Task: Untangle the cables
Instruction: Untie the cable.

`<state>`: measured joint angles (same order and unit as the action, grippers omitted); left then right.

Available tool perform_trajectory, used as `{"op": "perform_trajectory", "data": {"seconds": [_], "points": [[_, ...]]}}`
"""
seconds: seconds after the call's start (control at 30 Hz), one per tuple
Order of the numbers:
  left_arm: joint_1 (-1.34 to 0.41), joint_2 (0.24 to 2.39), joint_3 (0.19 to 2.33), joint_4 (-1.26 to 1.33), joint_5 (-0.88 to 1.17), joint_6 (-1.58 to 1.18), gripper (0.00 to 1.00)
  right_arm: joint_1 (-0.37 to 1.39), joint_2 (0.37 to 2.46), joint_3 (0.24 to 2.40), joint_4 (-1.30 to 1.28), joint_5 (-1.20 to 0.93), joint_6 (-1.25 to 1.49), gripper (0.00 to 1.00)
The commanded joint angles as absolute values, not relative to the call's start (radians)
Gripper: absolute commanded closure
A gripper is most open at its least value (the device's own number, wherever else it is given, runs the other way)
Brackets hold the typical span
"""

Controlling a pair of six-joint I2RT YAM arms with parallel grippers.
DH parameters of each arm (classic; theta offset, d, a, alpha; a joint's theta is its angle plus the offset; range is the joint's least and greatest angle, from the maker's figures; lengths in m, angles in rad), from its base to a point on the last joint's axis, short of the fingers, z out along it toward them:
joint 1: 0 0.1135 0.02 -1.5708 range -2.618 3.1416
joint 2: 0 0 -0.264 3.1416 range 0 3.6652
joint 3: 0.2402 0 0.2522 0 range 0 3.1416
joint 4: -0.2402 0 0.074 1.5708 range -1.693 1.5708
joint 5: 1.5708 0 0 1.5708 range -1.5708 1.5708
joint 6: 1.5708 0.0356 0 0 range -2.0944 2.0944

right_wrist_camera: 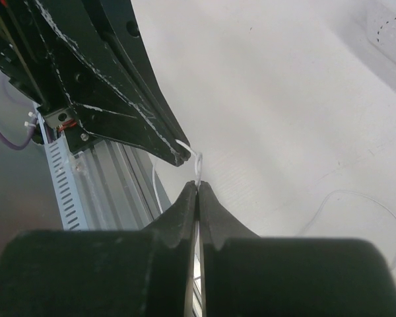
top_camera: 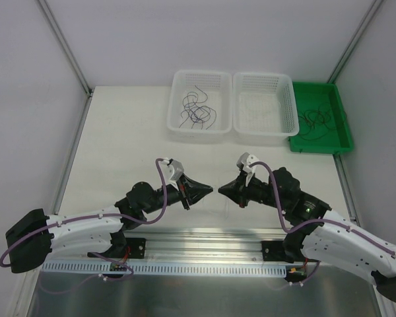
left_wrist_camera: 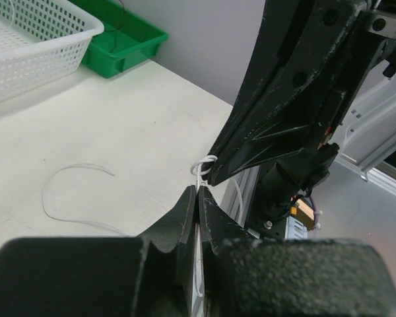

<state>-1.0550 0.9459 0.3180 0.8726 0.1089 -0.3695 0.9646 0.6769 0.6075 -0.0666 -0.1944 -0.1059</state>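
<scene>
Cable (left_wrist_camera: 204, 162), thin and white, looped between clenched left pincer (top_camera: 209, 191) and clenched right pincer (top_camera: 222, 190) at counter (top_camera: 119, 145) centre; dark cables (top_camera: 197, 109) at 12 o'clock lie bunched in basket (top_camera: 199, 134), so untangling looks barely begun.

The left arm (top_camera: 86, 228) and right arm (top_camera: 351, 246) are built of white moulded links dotted with small dark fasteners and joined by chunky black joint housings (top_camera: 142, 197). A thick purple cable (top_camera: 162, 173) is tied along each arm with white clips. Each wrist carries a small pale grey camera block (top_camera: 174, 168). The left hand (top_camera: 211, 190) and right hand (top_camera: 220, 190) are matte black, each a pair of flat wedge-shaped fingers (right_wrist_camera: 119, 99) tapering to a narrow tip. Their edges are scuffed pale, and reddish wiring (right_wrist_camera: 67, 124) shows at the base.
</scene>
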Motion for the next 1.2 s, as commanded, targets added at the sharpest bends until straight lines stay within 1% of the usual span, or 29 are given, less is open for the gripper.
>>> {"op": "perform_trajectory", "data": {"seconds": [0.0, 0.13, 0.23, 0.67, 1.17], "points": [[-1.063, 0.914, 0.348, 0.867, 0.172, -0.330, 1.00, 0.969, 0.684, 0.649, -0.084, -0.196, -0.152, 0.99], [-1.063, 0.916, 0.414, 0.714, 0.233, -0.304, 1.00, 0.969, 0.689, 0.684, -0.156, -0.184, -0.198, 0.99], [-1.063, 0.930, 0.451, 0.646, 0.261, -0.290, 1.00, 0.969, 0.692, 0.707, -0.179, -0.186, -0.219, 0.99], [-1.063, 1.008, 0.529, 0.568, 0.290, -0.291, 1.00, 0.971, 0.727, 0.736, -0.202, -0.273, -0.241, 0.99], [-1.063, 0.974, 0.537, 0.564, 0.199, -0.284, 1.00, 1.005, 0.798, 0.768, -0.232, -0.340, -0.265, 0.99]]}}
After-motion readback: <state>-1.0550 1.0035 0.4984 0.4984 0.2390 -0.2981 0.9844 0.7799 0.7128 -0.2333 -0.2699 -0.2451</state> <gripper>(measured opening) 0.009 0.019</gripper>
